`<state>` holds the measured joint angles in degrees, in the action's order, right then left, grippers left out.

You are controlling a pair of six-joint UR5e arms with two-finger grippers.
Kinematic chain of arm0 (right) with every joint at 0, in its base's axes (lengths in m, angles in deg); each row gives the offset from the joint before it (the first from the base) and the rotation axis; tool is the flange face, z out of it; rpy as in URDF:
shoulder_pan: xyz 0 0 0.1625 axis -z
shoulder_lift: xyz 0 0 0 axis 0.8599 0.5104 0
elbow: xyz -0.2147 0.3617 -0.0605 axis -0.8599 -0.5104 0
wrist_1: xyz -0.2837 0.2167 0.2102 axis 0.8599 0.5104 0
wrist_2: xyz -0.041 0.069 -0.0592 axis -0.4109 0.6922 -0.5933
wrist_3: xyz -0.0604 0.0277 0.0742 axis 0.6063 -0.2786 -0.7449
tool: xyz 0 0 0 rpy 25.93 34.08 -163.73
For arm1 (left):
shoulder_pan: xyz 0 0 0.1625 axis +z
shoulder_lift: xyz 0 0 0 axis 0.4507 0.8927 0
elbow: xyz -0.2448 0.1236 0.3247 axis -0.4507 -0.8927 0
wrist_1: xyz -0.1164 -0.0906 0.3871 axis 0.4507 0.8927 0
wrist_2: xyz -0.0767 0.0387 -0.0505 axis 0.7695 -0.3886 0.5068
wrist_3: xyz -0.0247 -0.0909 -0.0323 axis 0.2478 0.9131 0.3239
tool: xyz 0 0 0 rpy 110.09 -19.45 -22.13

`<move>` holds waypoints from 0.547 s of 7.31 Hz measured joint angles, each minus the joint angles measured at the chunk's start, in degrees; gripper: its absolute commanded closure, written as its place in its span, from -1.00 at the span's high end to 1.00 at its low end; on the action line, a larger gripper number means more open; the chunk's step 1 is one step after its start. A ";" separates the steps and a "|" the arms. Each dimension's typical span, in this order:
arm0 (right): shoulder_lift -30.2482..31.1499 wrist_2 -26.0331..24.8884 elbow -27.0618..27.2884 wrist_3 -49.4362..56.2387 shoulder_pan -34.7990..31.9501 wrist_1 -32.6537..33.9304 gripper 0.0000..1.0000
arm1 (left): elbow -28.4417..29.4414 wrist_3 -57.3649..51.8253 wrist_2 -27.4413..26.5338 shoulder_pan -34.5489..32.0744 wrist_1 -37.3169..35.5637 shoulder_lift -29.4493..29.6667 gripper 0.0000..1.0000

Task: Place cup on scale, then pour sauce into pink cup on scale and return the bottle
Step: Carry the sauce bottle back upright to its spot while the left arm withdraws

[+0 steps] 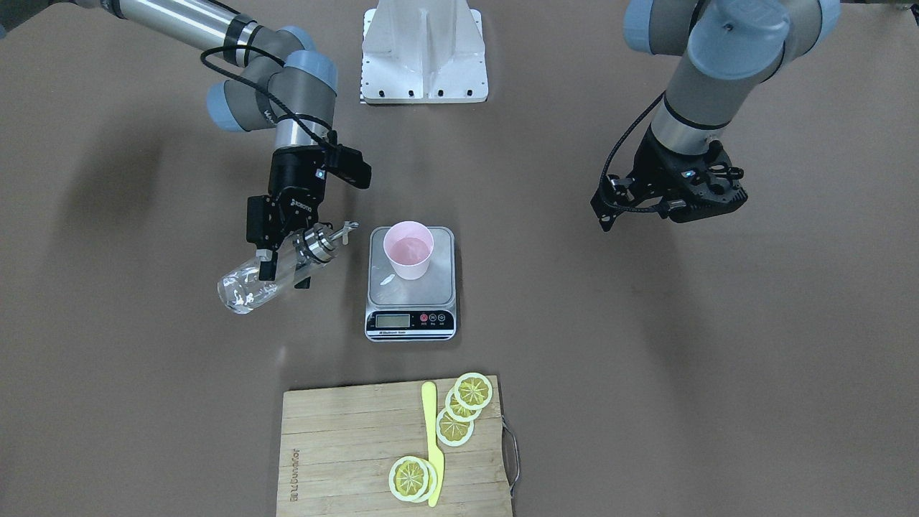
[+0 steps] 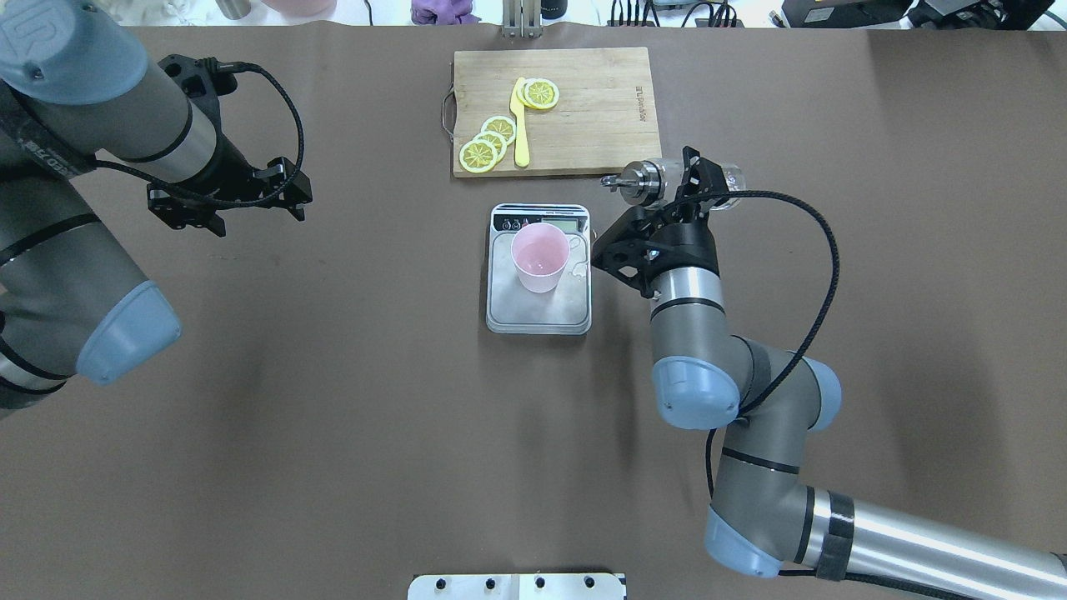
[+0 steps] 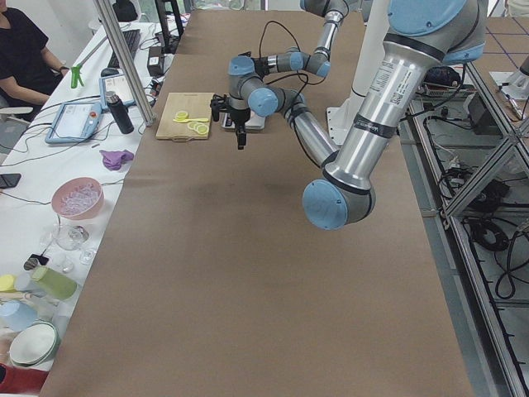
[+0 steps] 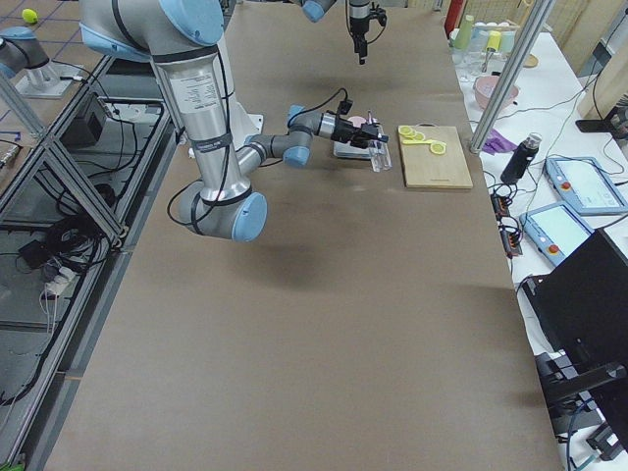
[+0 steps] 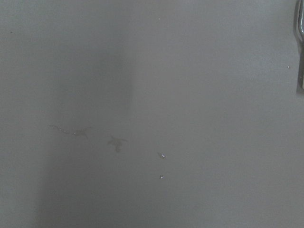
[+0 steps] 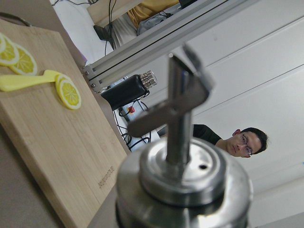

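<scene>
The right gripper (image 1: 285,273) is clamped across the shoulder of the bottle (image 1: 248,286), one black finger on either side of the clear glass. The bottle hangs above the table, tipped nearly onto its side. Its shiny metal spout cap points toward the scale (image 1: 439,289) and ends just short of the scale's edge, not over the cup (image 1: 408,249). The sauce (image 1: 239,296) shows only as white glints low in the rounded glass base.

The cup is smooth pale pink plastic, tapered. It stands upright on the brushed steel platform, toward the end away from the black display strip, with bare steel all round it. A pale streak lies on the steel just beside the cup.

The left gripper (image 2: 293,200) hovers well apart on the other side of the scale, above bare brown table (image 1: 646,395). I cannot tell whether its fingers are spread or pressed together.

Beyond the scale's display end, well clear of it, lies a slatted bamboo cutting board (image 1: 337,445). It carries lemon slices (image 1: 474,390), a thin yellow knife (image 1: 433,449) and a wire handle on one short side. The matte table surface runs wide on both sides of the scale.
</scene>
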<state>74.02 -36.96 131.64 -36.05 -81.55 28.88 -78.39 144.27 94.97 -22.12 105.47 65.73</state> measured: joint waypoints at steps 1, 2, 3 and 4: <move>2.33 3.25 0.38 -1.90 -1.89 -4.91 -0.79 | -0.04 -1.90 0.02 -0.53 -0.08 -0.13 0.97; 5.01 6.72 1.39 -3.70 -3.80 -8.06 -0.79 | -0.11 -6.15 0.02 -1.59 -0.28 -0.66 0.97; 7.64 9.55 2.70 -5.31 -5.56 -9.47 -0.79 | -0.11 -12.89 -0.03 -3.08 -0.49 -2.32 0.97; 9.62 12.08 3.90 -7.23 -7.34 -10.01 -0.80 | 0.08 -19.41 -0.12 -5.12 -0.40 -5.05 0.97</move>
<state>83.64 -24.89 135.54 -43.29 -88.88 18.87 -78.30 124.85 94.85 -27.24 105.07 60.68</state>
